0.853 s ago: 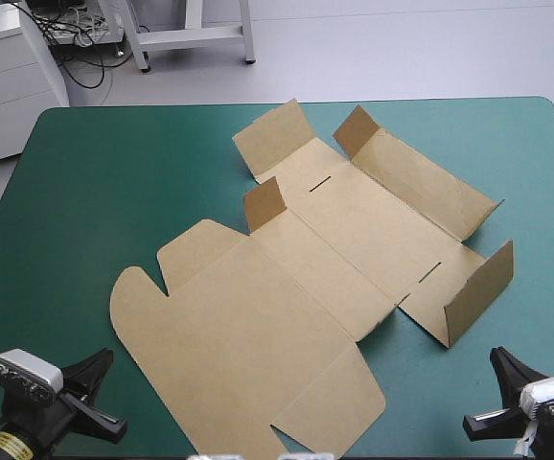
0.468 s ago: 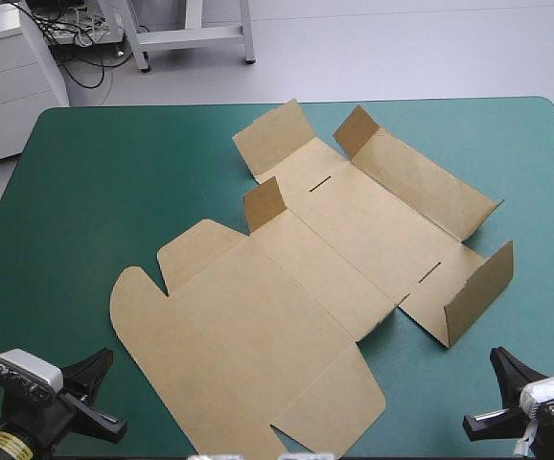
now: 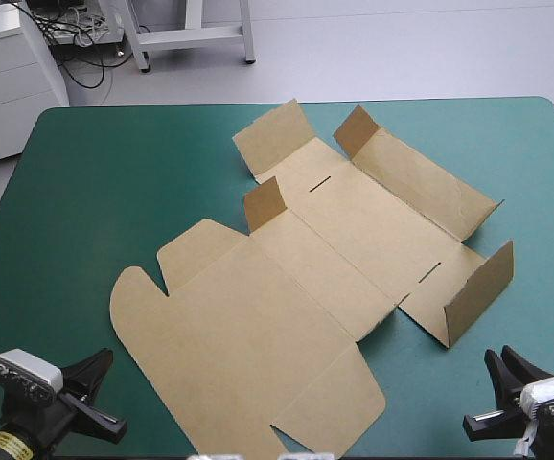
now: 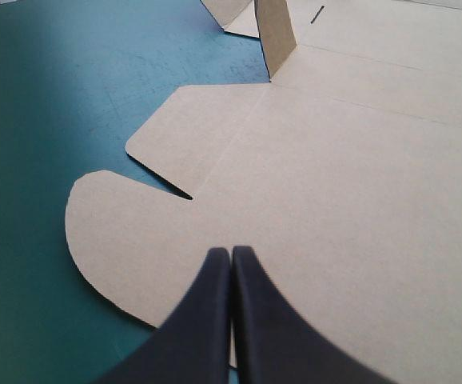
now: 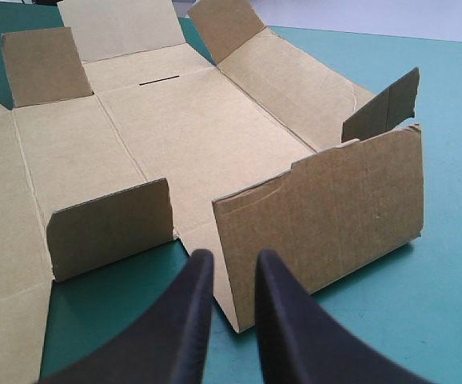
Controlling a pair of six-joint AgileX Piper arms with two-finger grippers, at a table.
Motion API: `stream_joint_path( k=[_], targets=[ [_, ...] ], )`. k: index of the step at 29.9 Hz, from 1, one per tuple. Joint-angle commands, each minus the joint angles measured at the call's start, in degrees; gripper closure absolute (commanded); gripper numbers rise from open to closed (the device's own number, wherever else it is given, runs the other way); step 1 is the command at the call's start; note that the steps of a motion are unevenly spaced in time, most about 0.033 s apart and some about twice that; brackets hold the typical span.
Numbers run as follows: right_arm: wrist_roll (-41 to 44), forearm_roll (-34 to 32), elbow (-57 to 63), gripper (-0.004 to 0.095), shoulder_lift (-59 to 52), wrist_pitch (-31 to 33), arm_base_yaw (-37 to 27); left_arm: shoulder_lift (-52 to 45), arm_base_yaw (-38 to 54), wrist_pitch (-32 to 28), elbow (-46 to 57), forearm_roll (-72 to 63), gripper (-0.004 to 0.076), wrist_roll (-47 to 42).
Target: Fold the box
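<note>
Since nothing's been grabbed yet, the box [image 3: 296, 287] just lies spread out on the tabletop [image 3: 95, 192], running from the lower left of the frame up toward the upper right. Most of it is flat. A few flaps stand up along their creases, like the small tab [image 3: 265, 203] near the centre and the side wall [image 3: 478, 292] at the right. I'd guess that's just creased board springing up on its own.

Left pincer [image 4: 229, 252] is closed tight, tips touching, nothing in it. It sits in the lower left corner of the high view, pointed at the rounded ear of the lid panel [image 3: 239, 364]. Closed tips would be handy for nudging or slipping under an edge, so maybe that's why.

Right pincer [image 5: 231, 260] is open just a crack and empty. It's aimed straight at the near end of that side wall, with no board between the fingers. My read is that it's lining up to pinch or push the wall upright.

Folding hasn't really started. One worry: nothing pins the sheet down, so a push could slide the whole thing.
</note>
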Motion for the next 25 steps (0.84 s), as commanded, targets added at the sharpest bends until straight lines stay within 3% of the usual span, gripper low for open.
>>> stream_joint_path(
  k=[1,5,9,13,20,25],
  targets=[
    [-0.58,0.31,-1.80,0.0495,-0.72,-3.89,0.12,0.96,-0.08,-3.97,-1.47,-0.02,0.0756,-0.49],
    [-0.58,0.31,-1.80,0.0286,-0.72,-3.89,0.12,0.96,-0.08,-3.97,-1.47,-0.02,0.0756,-0.49],
    [-0.58,0.31,-1.80,0.0187,-0.72,-3.89,0.12,0.96,-0.08,-3.97,-1.47,-0.02,0.0756,-0.49],
    [0.70,0.31,-1.80,0.0179,-0.62,-3.78,0.12,0.96,-0.08,-3.97,-1.47,-0.02,0.0756,-0.49],
    [19.46,-0.30,-4.68,0.0180,3.09,-2.87,0.12,0.96,-0.08,-3.97,-1.47,-0.02,0.0756,-0.49],
    [26.91,1.39,-8.37,0.0180,9.73,-2.76,0.12,0.96,-0.08,-3.97,-1.47,-0.02,0.0756,-0.49]
  ],
)
